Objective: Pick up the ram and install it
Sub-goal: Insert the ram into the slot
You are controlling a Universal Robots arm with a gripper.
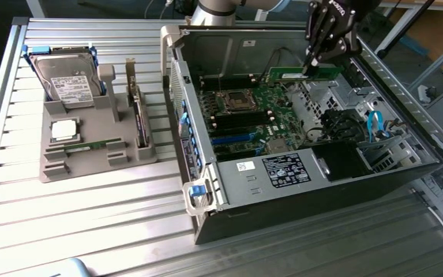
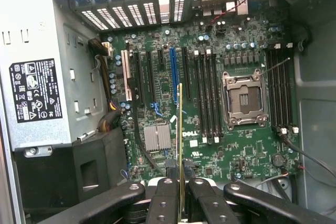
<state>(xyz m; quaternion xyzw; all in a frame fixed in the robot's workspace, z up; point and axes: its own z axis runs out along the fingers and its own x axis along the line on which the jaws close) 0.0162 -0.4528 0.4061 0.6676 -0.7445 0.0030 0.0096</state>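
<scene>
One ram (image 1: 289, 74) pinched edge-on in narrow jaws | gripper (image 1: 312, 64) hung over the open case (image 1: 299, 231), above the motherboard (image 2: 210, 103) | stick kept upright, probably to line its edge with a slot

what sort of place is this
Probably a robotics lab bench for computer assembly: an open black computer case lies on a ribbed aluminium table, a grey plastic holder carries parts, and a black gripper holds a thin green ram stick.
</scene>
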